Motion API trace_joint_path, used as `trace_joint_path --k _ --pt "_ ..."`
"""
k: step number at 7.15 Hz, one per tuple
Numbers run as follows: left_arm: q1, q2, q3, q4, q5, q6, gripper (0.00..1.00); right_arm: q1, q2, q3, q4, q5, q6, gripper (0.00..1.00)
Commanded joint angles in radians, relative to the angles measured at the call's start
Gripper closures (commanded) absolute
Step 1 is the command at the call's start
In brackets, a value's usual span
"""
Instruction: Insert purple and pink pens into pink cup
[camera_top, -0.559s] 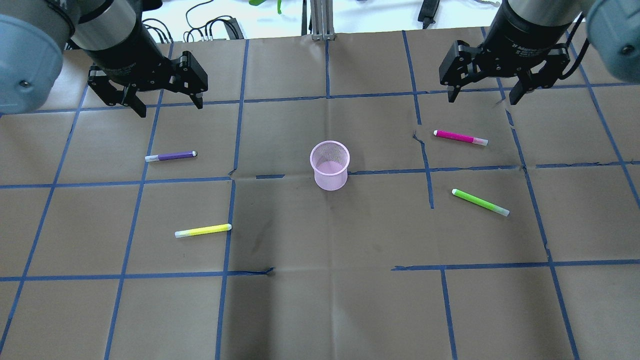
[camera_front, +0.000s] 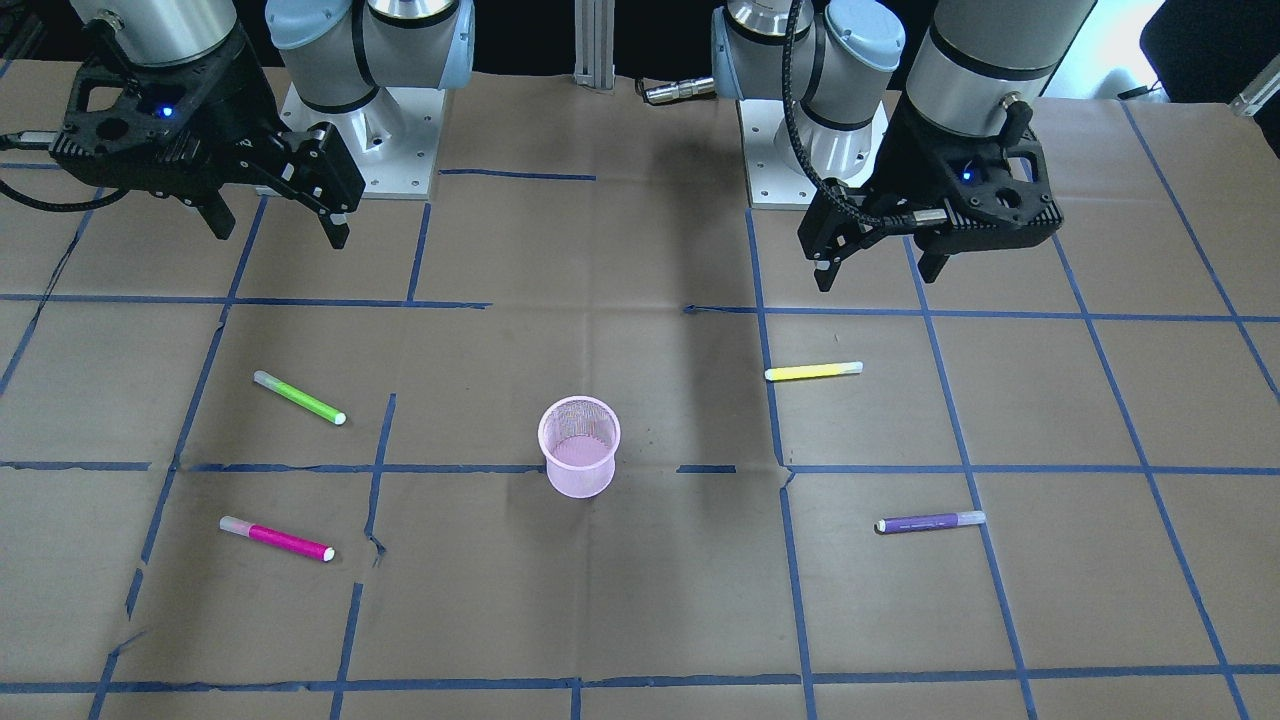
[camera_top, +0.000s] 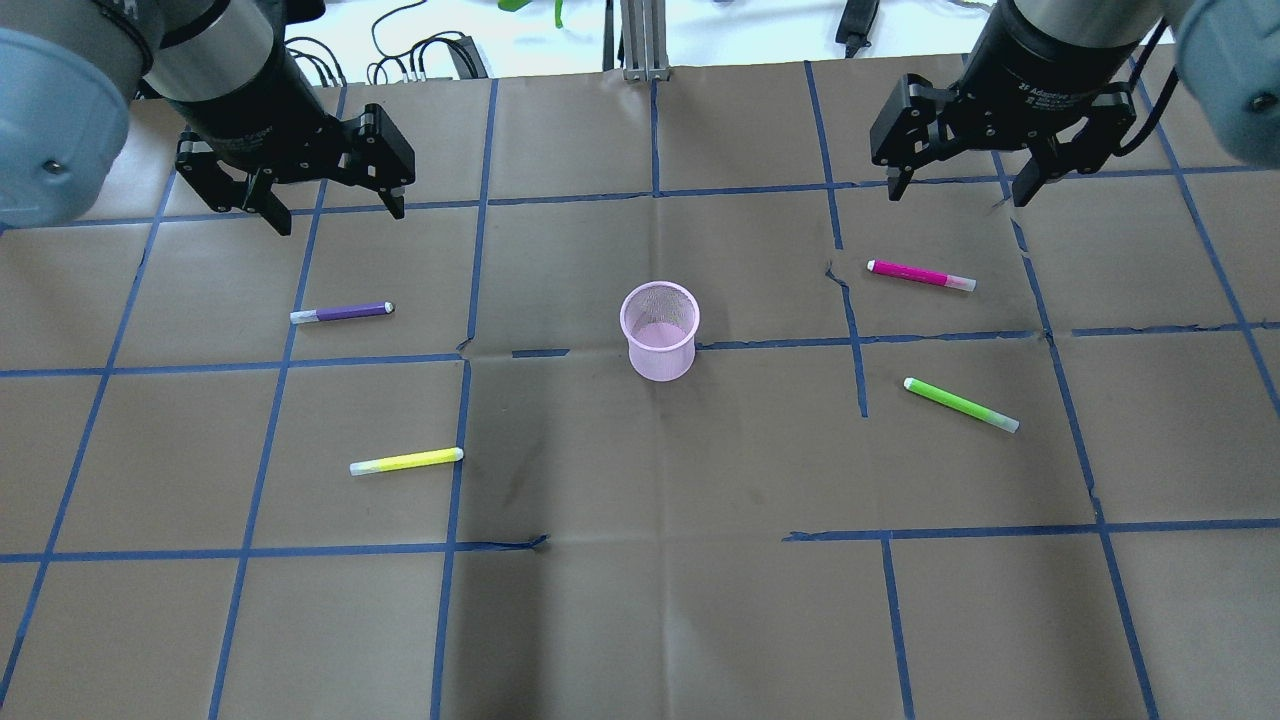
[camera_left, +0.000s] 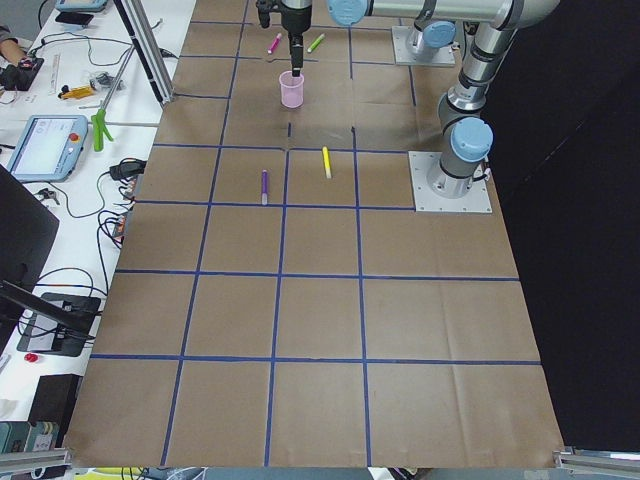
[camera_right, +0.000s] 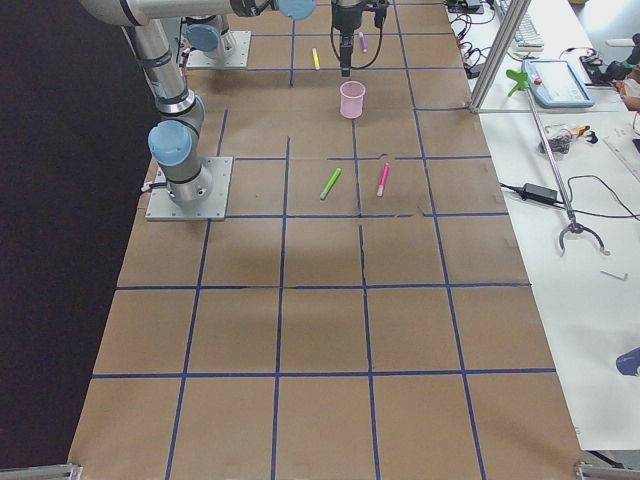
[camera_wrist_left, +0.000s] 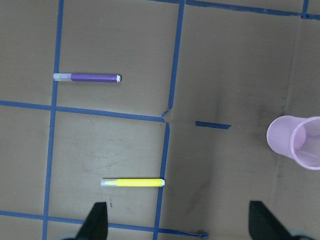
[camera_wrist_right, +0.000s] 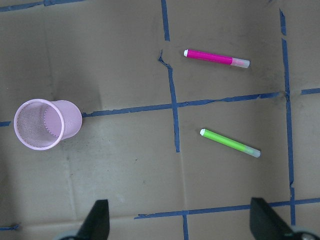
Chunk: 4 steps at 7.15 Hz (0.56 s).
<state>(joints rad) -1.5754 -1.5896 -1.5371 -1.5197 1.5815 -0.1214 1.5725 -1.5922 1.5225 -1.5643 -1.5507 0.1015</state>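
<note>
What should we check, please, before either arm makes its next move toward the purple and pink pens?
1. The pink cup stands upright with nothing inside: ok.
2. The purple pen lies flat and alone on the left arm's side: ok.
3. The pink pen lies flat and alone on the right arm's side: ok.
4. The left gripper is open and empty: ok.
5. The right gripper is open and empty: ok.
6. The yellow pen and green pen lie apart from the target pens: ok.
</note>
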Motion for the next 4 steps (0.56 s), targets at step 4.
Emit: trace_joint_path --k 4 --pt "0.008 0.036 -0.023 -0.029 0.008 -0.018 0.01 -0.006 0.014 0.008 -0.009 0.000 -0.022 0.00"
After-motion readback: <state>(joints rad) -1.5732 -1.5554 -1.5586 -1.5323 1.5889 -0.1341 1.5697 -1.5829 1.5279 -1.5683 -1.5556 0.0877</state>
